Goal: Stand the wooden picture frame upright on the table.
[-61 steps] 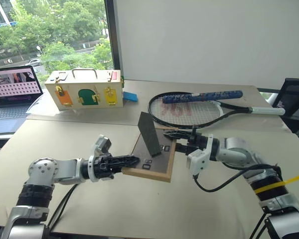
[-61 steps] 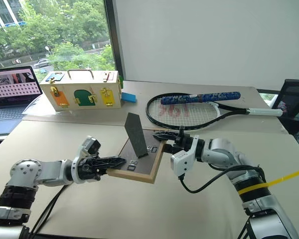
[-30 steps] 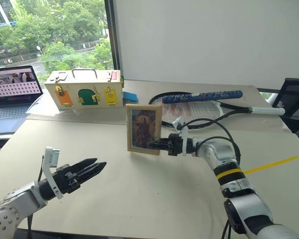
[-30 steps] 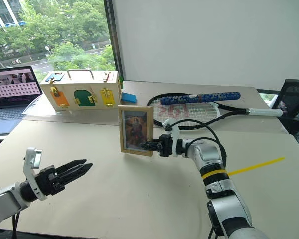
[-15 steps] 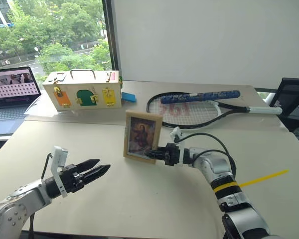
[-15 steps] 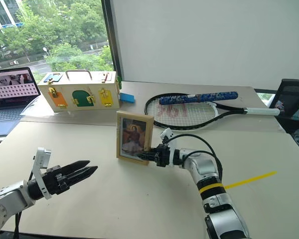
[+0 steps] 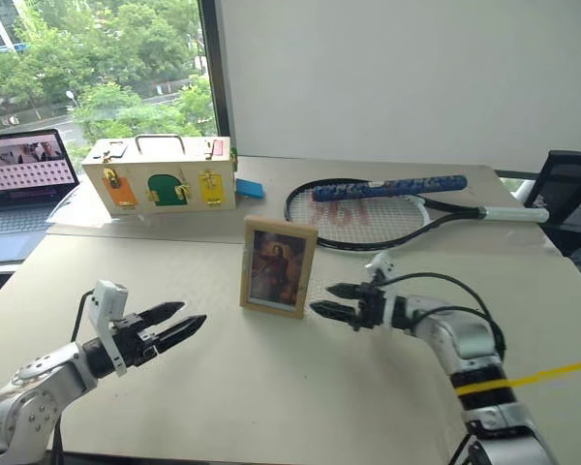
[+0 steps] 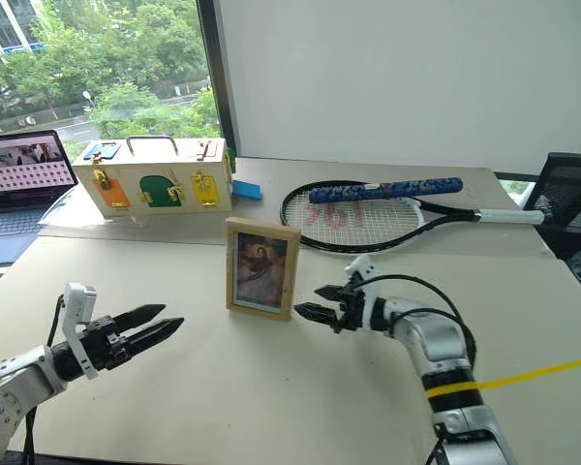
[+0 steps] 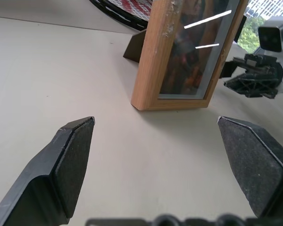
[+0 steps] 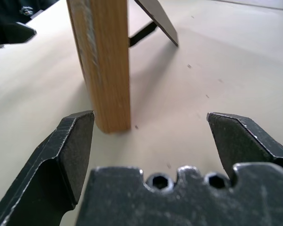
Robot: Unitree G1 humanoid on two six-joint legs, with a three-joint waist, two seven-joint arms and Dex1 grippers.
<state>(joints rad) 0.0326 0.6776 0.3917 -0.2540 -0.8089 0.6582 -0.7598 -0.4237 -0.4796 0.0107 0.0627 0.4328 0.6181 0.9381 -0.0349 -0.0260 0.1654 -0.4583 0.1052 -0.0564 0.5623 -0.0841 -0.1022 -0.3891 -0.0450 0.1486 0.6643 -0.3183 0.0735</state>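
Nearest, the left gripper [image 7: 172, 322] hovered low over the table [image 7: 271, 387] with its two black fingers spread apart and nothing between them. Its fingertips pointed toward the wooden picture frame [image 7: 278, 266], which stood well apart from them. The right gripper [image 7: 329, 300] was also open, its fingers parted and empty. Its tips sat just beside the frame's lower right edge, apart from the wood. In the right wrist view, the frame's side edge [image 10: 106, 66] stood ahead of the gap between the fingers, toward one side of it.

Between the two grippers, the frame stood upright on the table, its portrait picture facing the robot. Its fold-out stand [image 10: 155, 19] reached the tabletop behind it.

Beyond the frame, past the right fingertips, lay a tennis racket [image 7: 368, 213] with a blue roll lying on it. Beyond the left fingertips stood a cream wooden box [image 7: 160, 174] with coloured doors, and a laptop [image 7: 24, 179] sat farther left at the table's edge.
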